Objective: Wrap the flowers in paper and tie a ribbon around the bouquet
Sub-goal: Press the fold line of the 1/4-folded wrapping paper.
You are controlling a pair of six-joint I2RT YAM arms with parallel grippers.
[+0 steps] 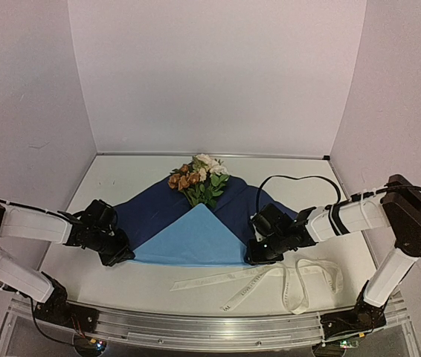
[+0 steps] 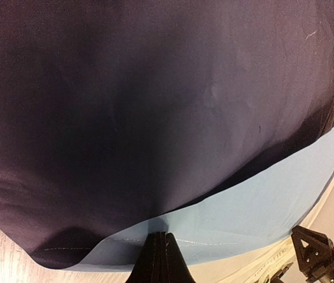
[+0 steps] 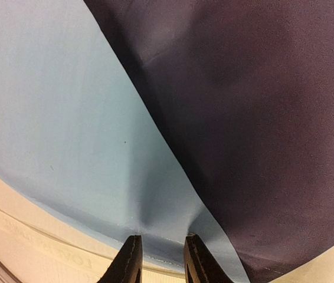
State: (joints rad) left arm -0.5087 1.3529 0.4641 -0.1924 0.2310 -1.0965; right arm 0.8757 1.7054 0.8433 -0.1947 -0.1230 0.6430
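The paper (image 1: 192, 236) lies folded on the table: a light-blue triangle in front, dark-blue wings (image 1: 151, 208) to either side. The flowers (image 1: 199, 177) poke out at its far edge, cream and rust blooms over green leaves, with their stems hidden under the fold. My left gripper (image 1: 121, 253) is at the fold's near left corner, shut on the paper's edge (image 2: 173, 227), which puckers at its tips (image 2: 162, 236). At the near right corner, my right gripper (image 1: 254, 255) has its jaws a little apart (image 3: 161, 240), tips against the folded edge (image 3: 155, 230). The cream ribbon (image 1: 270, 277) lies loose in front.
White walls close in the table at the back and both sides. A black cable (image 1: 300, 180) loops over the table behind the right arm. A metal rail (image 1: 195, 327) runs along the near edge by the arm bases.
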